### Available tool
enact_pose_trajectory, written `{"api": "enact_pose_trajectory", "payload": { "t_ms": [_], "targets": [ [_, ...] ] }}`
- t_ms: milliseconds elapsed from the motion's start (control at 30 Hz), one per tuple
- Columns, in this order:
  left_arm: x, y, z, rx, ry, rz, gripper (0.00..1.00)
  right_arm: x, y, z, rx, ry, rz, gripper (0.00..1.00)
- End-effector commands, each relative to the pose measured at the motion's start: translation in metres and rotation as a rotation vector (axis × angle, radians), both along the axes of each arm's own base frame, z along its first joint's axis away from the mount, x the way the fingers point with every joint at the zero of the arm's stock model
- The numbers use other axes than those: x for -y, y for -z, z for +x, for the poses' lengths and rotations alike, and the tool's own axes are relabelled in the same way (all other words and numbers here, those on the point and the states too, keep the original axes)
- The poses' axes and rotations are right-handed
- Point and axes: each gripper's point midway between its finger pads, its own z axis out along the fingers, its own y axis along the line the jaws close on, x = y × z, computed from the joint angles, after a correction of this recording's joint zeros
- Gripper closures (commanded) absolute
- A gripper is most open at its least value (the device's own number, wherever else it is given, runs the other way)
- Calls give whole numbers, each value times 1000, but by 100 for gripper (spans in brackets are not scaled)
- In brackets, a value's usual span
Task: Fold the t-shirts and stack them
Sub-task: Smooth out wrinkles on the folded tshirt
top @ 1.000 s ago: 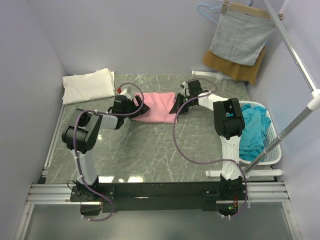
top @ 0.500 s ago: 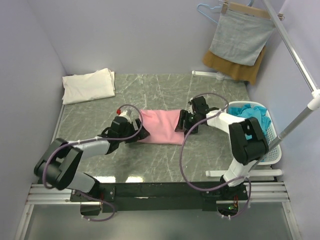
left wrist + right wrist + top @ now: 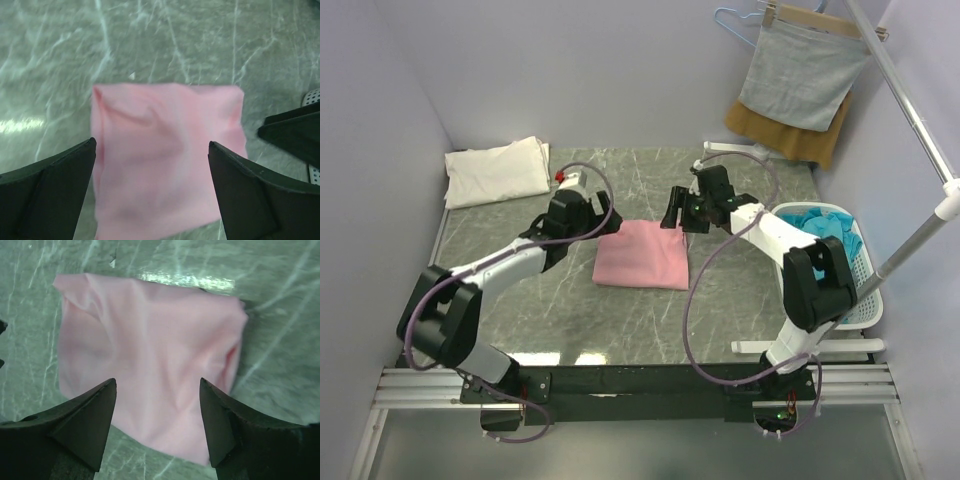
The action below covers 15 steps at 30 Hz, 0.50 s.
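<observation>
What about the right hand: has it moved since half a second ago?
Yes. The right hand has drawn back toward the far wall: it was level with the middle of the laundry basket, and is now level with its far rim.

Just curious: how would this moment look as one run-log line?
pink t-shirt: folded, lying flat | left hand: open, empty | right hand: open, empty

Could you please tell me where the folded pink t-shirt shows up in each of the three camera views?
Top external: the pink t-shirt lies flat near the picture's centre.
Left wrist: it runs from the centre to the bottom edge.
Right wrist: it fills the middle of the picture.
Shared landmark: the veined grey-green table beneath it.
</observation>
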Motion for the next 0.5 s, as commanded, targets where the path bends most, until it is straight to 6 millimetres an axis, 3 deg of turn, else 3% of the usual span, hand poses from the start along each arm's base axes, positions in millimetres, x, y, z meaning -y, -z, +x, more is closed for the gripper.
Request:
{"api": "enact_pose_trajectory", "payload": {
  "t_ms": [0, 233, 467],
  "targets": [
    [23, -17, 26, 57, 78, -14, 1, -33, -6, 13, 0, -98, 106, 27],
    [47, -1, 32, 13, 168, -60, 1, -45, 15, 11, -56, -144, 130, 27],
    [61, 17, 36, -15, 226, -95, 1, -44, 51, 5, -139, -141, 117, 27]
  ]
}}
